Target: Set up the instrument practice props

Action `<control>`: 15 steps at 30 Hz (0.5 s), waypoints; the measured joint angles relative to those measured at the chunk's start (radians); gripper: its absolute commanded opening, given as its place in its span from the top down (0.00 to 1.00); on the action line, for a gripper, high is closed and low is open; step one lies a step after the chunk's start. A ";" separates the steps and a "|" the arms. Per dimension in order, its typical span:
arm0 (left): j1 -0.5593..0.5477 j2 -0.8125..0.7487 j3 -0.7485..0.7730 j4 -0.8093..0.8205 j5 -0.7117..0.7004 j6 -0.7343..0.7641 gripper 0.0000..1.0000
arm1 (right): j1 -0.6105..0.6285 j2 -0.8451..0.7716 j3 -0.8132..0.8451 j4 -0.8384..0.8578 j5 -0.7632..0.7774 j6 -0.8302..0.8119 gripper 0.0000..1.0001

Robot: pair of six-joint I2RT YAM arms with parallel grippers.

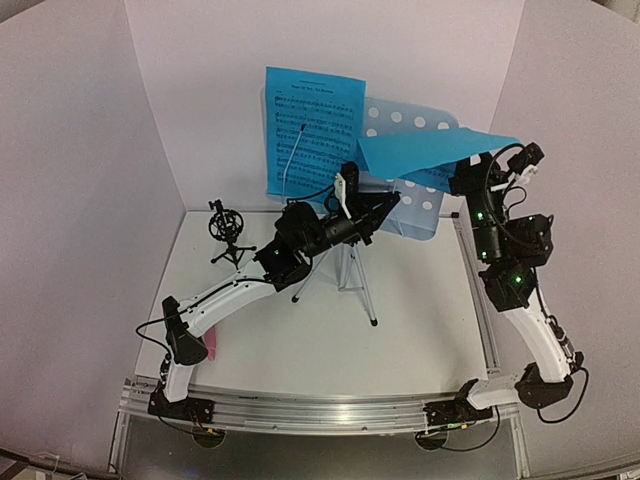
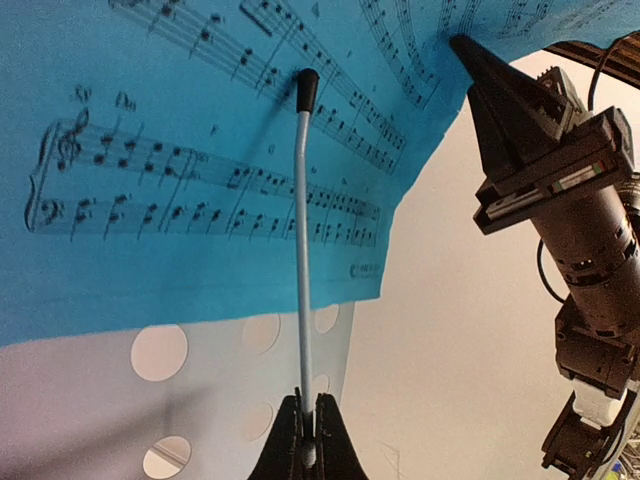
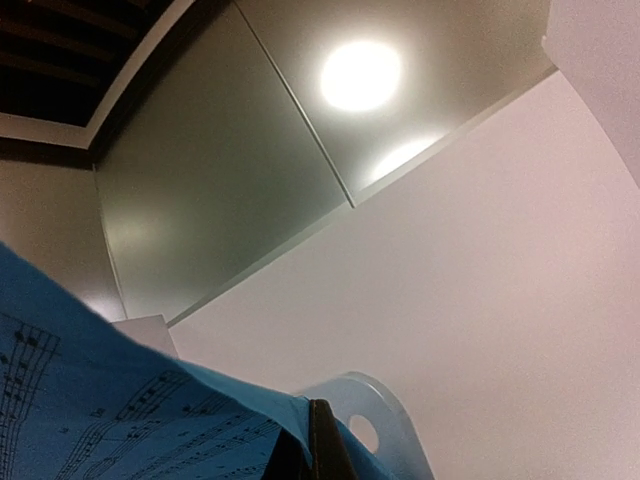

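Note:
The pale-blue perforated desk stands on silver tripod legs at the back middle. One blue sheet-music page rests upright on its left half under a thin wire holder. My right gripper is shut on the edge of a second blue page and holds it tilted over the desk's right half; its jaws show closed on the page. My left gripper is shut on the base of a silver page-holder wire, whose black tip lies against that page.
A small black tripod mic mount stands at the back left of the white table. A pink stick microphone lies near the left arm's base, partly hidden by it. White walls close in the back and sides.

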 measured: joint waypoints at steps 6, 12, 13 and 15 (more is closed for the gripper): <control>0.000 0.000 0.000 0.000 0.000 0.000 1.00 | 0.000 -0.044 -0.027 -0.150 0.068 0.080 1.00; 0.000 0.000 0.000 0.000 0.000 0.000 1.00 | 0.000 -0.043 -0.041 -0.283 0.095 0.125 1.00; 0.000 0.000 0.000 0.000 0.000 0.001 1.00 | 0.000 -0.044 -0.042 -0.302 0.099 0.131 1.00; 0.000 0.000 0.000 0.000 0.000 0.001 1.00 | 0.000 -0.044 -0.045 -0.333 0.102 0.141 1.00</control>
